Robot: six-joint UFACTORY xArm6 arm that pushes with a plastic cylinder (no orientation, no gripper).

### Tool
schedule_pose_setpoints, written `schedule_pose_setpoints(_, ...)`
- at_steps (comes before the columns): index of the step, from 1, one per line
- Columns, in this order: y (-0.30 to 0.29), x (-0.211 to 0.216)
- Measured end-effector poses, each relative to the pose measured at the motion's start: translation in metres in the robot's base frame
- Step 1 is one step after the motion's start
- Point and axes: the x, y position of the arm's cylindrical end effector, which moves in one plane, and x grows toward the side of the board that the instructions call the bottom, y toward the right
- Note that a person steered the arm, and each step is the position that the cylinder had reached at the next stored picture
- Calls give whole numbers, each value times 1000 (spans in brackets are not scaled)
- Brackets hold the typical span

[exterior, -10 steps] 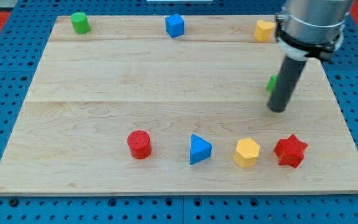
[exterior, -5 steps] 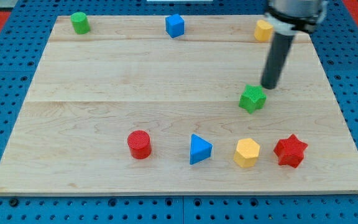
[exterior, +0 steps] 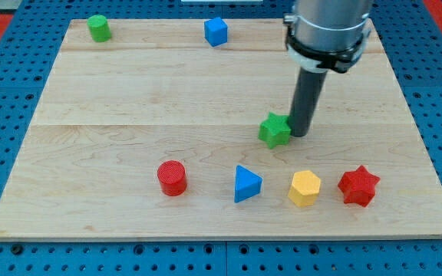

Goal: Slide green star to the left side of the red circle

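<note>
The green star (exterior: 275, 129) lies on the wooden board (exterior: 129, 100), right of centre. My tip (exterior: 298, 135) touches its right side. The red circle (exterior: 172, 178) stands near the view's bottom, left of centre, well down and to the left of the green star.
A blue triangle (exterior: 245, 184), a yellow hexagon (exterior: 305, 188) and a red star (exterior: 358, 185) stand in a row right of the red circle. A green cylinder (exterior: 97, 27) and a blue cube (exterior: 216, 31) stand along the view's top edge. The arm hides the top right corner.
The green star has slid left and slightly down. My tip has moved left and down with it, staying at its right side. The arm now covers the yellow block at the top right.
</note>
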Motion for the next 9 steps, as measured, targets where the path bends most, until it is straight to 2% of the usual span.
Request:
schedule_pose_setpoints(2, -120, 3)
schedule_pose_setpoints(3, -148, -1)
schedule_pose_setpoints(4, -154, -17)
schedule_pose_setpoints(6, -226, -19)
schedule_pose_setpoints(7, -252, -14)
schedule_pose_setpoints(9, -262, 14)
